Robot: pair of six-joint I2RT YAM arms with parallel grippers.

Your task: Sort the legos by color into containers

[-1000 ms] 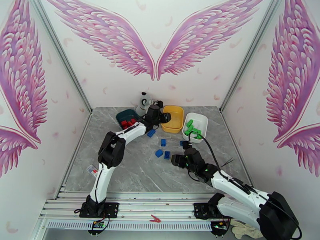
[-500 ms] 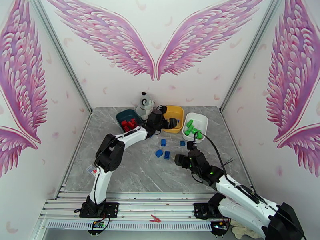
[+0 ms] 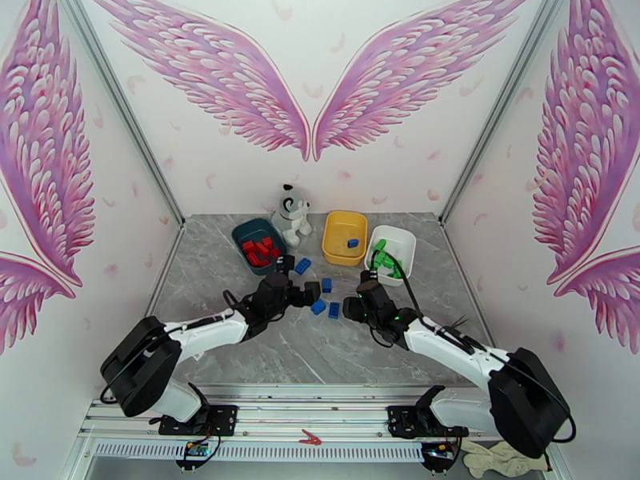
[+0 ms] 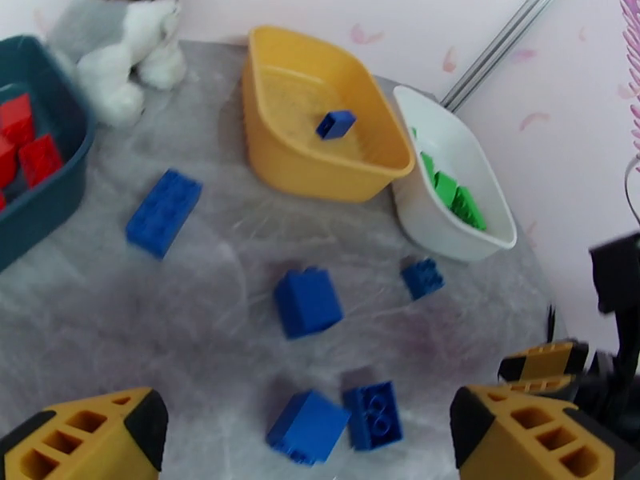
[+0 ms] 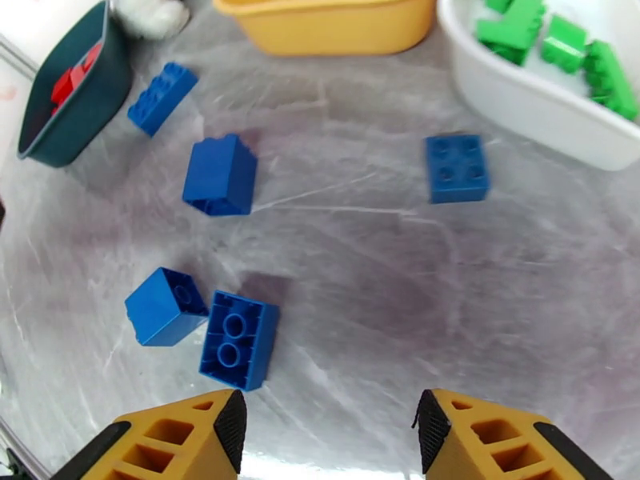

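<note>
My L gripper (image 4: 308, 438) and R gripper (image 5: 328, 438): both spread apart, empty, over grey marbled tabletop (image 5: 384, 258).
Five blue studded bricks (image 5: 220, 176) loose there; one blue brick (image 4: 335, 123) in glossy yellow tub (image 4: 320, 166), red bricks (image 4: 40, 158) in teal tub (image 4: 48, 202), green bricks (image 4: 456, 202) in white tub (image 4: 432, 222).

Three tubs (image 3: 340, 230) in a row, plush dog (image 3: 290, 211) behind, loose bricks (image 3: 318, 306) on the table (image 3: 264, 354) before them.
</note>
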